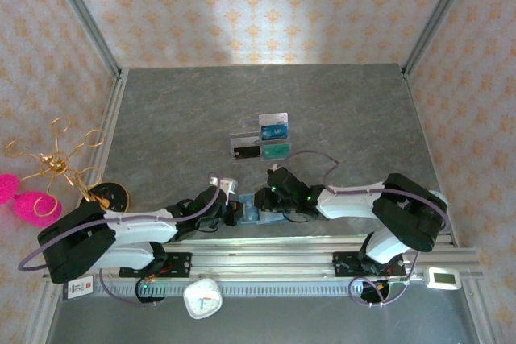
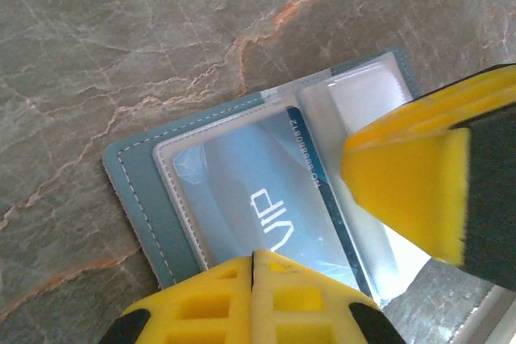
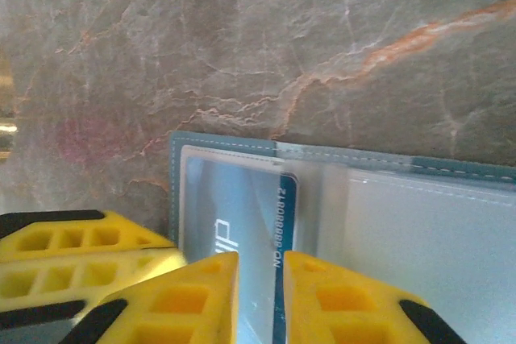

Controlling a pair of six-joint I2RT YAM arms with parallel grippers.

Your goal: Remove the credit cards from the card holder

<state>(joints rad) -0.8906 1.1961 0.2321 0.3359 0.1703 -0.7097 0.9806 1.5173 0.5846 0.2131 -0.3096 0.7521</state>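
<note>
Right pincer (image 3: 260,289), narrow, straddles edge of blue card (image 3: 234,215), grip unclear; my left pincer (image 2: 251,296), shut, presses card holder (image 2: 137,191) at near side of table (image 2: 121,38). Pinch firmly, slide card toward fold (image 3: 276,149).

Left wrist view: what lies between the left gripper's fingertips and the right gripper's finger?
The blue VIP card, in a clear sleeve of the open card holder, spans that gap, seen in the left wrist view.

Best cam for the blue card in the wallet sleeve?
Left wrist: the bright blue plastic card shows most of its face, VIP lettering readable, in the clear sleeve of the teal folding wallet. Right wrist: a narrower part, cut off by the right gripper. Top external: wallet tiny, card not distinguishable.
</note>
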